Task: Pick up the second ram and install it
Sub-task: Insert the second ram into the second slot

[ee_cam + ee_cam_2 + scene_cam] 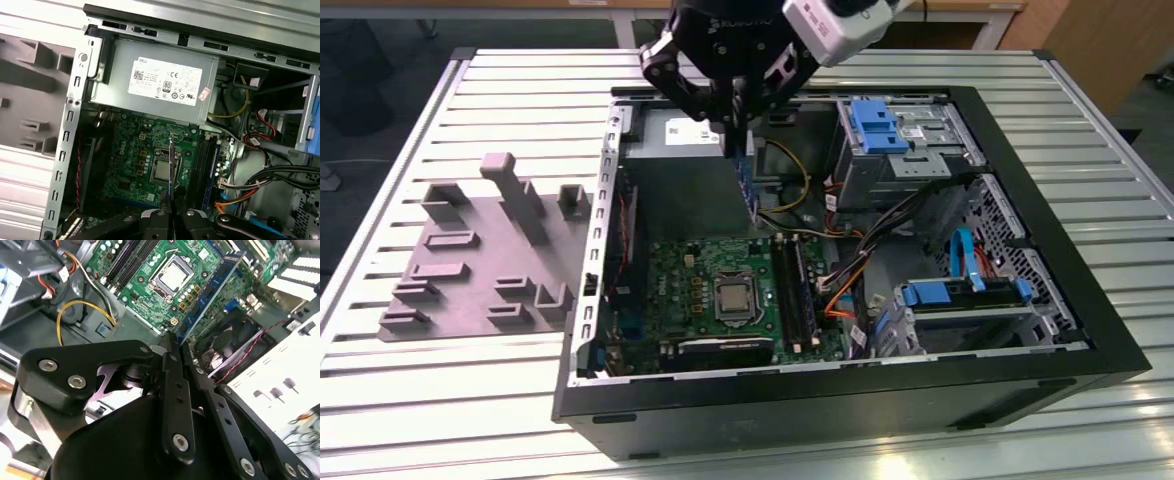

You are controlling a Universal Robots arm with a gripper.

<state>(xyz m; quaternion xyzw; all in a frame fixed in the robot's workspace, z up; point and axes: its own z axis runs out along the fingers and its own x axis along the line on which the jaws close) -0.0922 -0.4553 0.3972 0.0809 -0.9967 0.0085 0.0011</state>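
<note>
My gripper (735, 124) hangs over the open computer case (1067, 330), above the power supply end. It is shut on the second ram (747, 182), a slim blue stick that hangs edge-down from the fingers. The second wrist view shows the ram (210, 292) reaching out from between the black fingers (172, 365) toward the green motherboard (150, 295). Edge-on in the first wrist view, the ram (171, 165) lines up over the processor socket, beside the long black memory slots (205, 165). It hangs apart from the board. In the exterior view the slots (794, 290) lie toward the front of the case.
A grey fixture block (467, 250) lies on the slatted table at the exterior view's left. Inside the case are the power supply (160, 80), blue drive brackets (874, 125), orange and yellow cables (847, 285) and a fan (225, 345).
</note>
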